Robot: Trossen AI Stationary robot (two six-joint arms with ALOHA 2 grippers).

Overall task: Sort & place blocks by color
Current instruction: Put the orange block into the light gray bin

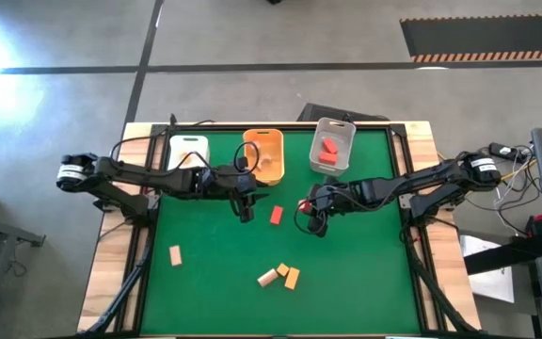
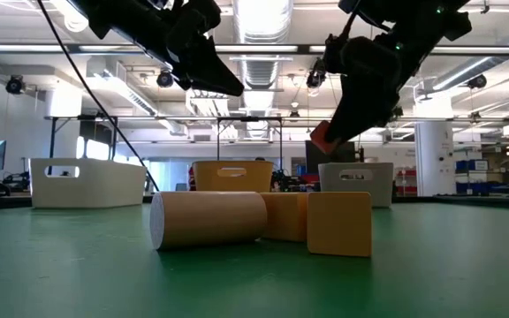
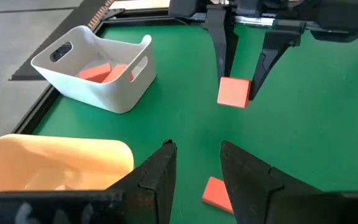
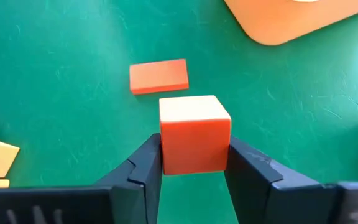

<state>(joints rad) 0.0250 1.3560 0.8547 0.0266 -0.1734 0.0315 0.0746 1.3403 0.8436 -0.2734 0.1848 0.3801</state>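
Green felt table [image 1: 365,282] carries three plastic bins. Right gripper [image 4: 194,163] clamps a red cube [image 4: 194,134] near the flat red bar [image 4: 159,76]; left gripper [image 3: 194,163] stands apart.

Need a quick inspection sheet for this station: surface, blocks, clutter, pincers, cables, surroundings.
Surface: green mat on a wood-edged table.
Job's things: red cube held off the mat; flat red block on the mat mid-table; tan block alone at front left; cluster of three yellow-tan blocks at front centre; red blocks in the grey bin; white bin and orange bin at the back edge.
Clutter: nothing seen.
Pincers: right pincer shut on the red cube; left pincer open, empty, above the mat near the orange bin.
Cables: looped cables along both arms.
Surroundings: concrete floor, striped mat behind, equipment at right.
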